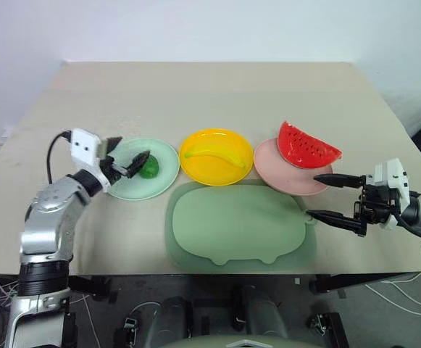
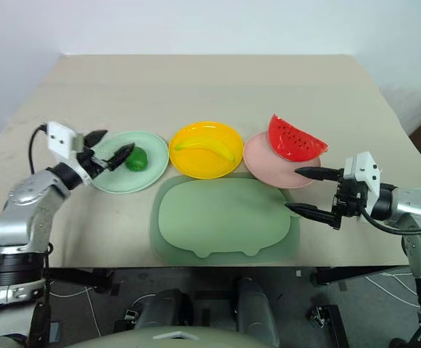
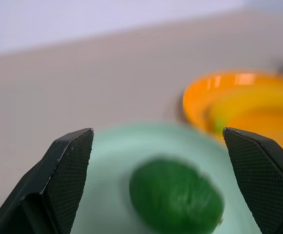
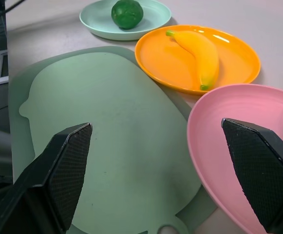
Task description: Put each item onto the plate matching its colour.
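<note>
Near green fruit (image 3: 175, 202) (left pincer (image 3: 163, 183))

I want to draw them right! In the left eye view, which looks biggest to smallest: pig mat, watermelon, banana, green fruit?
1. pig mat
2. watermelon
3. banana, a bit smaller
4. green fruit

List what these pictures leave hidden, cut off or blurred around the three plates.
- Watermelon slice: in the right wrist view it is cut off by the picture's edge to a red sliver.
- Pink plate: the slice hides its far part in the head views.
- Green fruit: blurred in the left wrist view, its surface unreadable.
- Mint green plate: the left tool covers part of it.
</note>
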